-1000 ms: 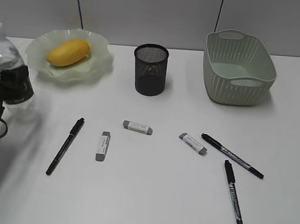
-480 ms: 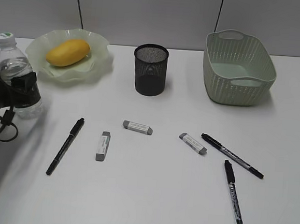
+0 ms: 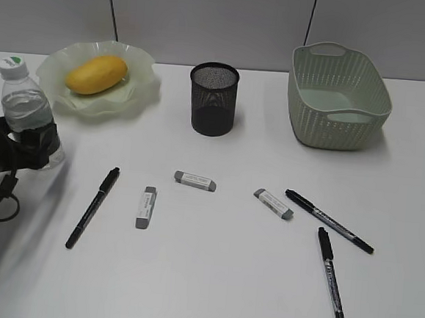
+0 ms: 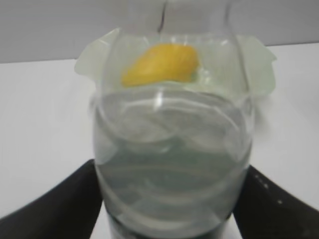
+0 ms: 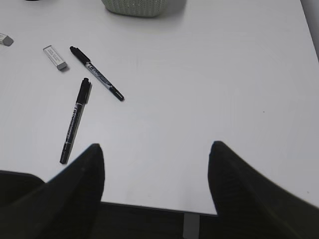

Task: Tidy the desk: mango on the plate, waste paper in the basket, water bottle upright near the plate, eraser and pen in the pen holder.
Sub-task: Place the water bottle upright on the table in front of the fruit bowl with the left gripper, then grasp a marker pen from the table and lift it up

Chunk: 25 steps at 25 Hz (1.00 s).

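While the left gripper (image 3: 33, 148) was open around the water bottle (image 3: 26, 107) at its lower part, the bottle stood upright on the desk (image 3: 211, 269). Just behind the gripper sat the plate (image 3: 133, 86) with the mango (image 3: 95, 74). The right gripper (image 5: 154, 169) hung spread wide, holding nothing, with two pens (image 5: 75, 119) ahead to its left.

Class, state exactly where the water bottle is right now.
In the exterior view the water bottle stands upright at the far left of the desk, with the left gripper open around it, just in front and left of the plate holding the mango.

Clear glossy plastic water bottle (image 3: 26, 112) — black mesh pen holder (image 3: 213, 99), probably metal.
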{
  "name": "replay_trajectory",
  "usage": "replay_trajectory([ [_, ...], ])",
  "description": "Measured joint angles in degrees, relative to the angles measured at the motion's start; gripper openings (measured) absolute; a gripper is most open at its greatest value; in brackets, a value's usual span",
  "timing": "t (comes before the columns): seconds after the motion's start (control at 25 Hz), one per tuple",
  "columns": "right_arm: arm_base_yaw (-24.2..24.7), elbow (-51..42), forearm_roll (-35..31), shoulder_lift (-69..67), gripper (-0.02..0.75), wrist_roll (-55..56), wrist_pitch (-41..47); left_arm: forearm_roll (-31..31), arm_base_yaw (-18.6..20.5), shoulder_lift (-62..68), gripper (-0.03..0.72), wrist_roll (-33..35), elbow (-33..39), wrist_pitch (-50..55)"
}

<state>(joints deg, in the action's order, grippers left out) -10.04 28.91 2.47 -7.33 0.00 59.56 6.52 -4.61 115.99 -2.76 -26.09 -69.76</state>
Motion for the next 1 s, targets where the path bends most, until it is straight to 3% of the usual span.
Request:
replay_trajectory([
  [0.28,0.0,0.0,0.0,0.0,0.517,0.0,0.0,-1.1,0.0,-8.5,0.61,0.0,7.5,0.5],
  [0.48,0.0,0.0,0.0,0.0,0.515,0.0,0.0,-3.9,0.0,-22.0,0.61,1.3,14.3,1.0],
  [0.56,0.0,0.0,0.0,0.0,0.515,0.0,0.0,-4.9,0.0,-27.9,0.61,3.1,14.4,5.8],
  [0.76,0.0,0.0,0.0,0.0,0.514,0.0,0.0,-5.7,0.0,-39.9,0.61,6.6,4.0,38.7],
  [1.0,0.0,0.0,0.0,0.0,0.514,0.0,0.0,-6.0,0.6,-46.8,0.596,7.0,-20.8,81.1],
])
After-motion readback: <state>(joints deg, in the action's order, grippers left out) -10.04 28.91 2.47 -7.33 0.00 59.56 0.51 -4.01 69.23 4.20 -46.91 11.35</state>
